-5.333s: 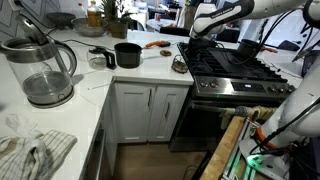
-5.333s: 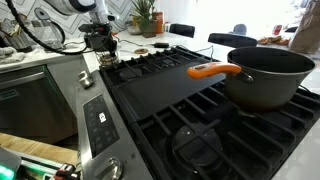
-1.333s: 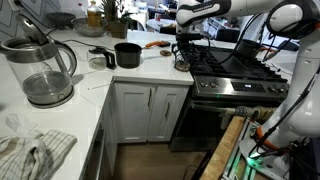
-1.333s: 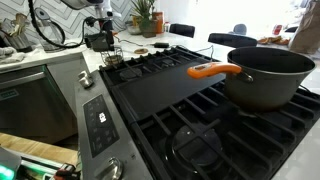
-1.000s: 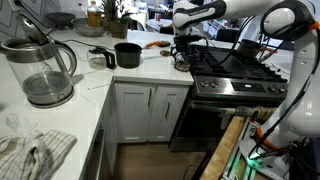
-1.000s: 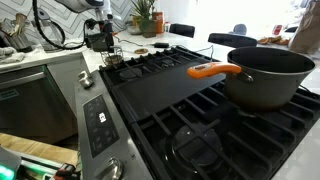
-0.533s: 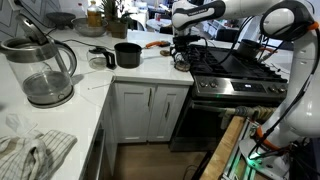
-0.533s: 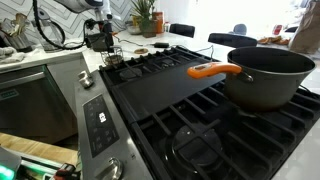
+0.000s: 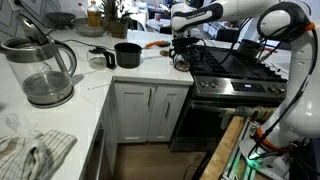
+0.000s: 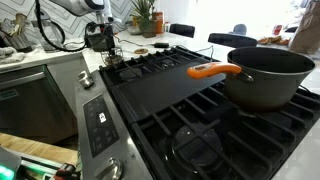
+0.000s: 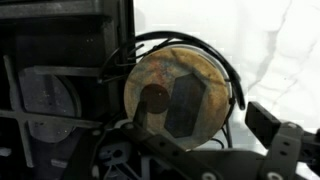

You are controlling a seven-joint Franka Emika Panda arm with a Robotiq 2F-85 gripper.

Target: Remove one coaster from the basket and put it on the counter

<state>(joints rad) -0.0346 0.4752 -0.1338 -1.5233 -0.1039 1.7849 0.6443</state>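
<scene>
The basket [image 9: 180, 63] is a small dark wire holder on the white counter [image 9: 140, 76], right at the stove's edge. In the wrist view its wire rim [image 11: 232, 80] rings a stack topped by a round brownish coaster [image 11: 165, 75]. My gripper [image 9: 181, 47] hangs directly above the basket, open and holding nothing. An exterior view shows the gripper [image 10: 101, 43] just over the basket [image 10: 112, 60]. In the wrist view one finger [image 11: 283, 135] stands to the right of the basket, over bare counter [image 11: 285, 50]; the other side is dark and hard to make out.
The black gas stove [image 9: 235, 70] lies beside the basket. A black pot [image 9: 127, 54] and an orange utensil [image 9: 155, 44] sit further along the counter, with a glass kettle [image 9: 45, 70] and a cloth [image 9: 30, 150] nearer. A big pot [image 10: 270, 75] with an orange handle [image 10: 214, 71] stands on the stove.
The arm has shifted slightly sideways over the basket and turned, staying at about the same height. The jaws have opened.
</scene>
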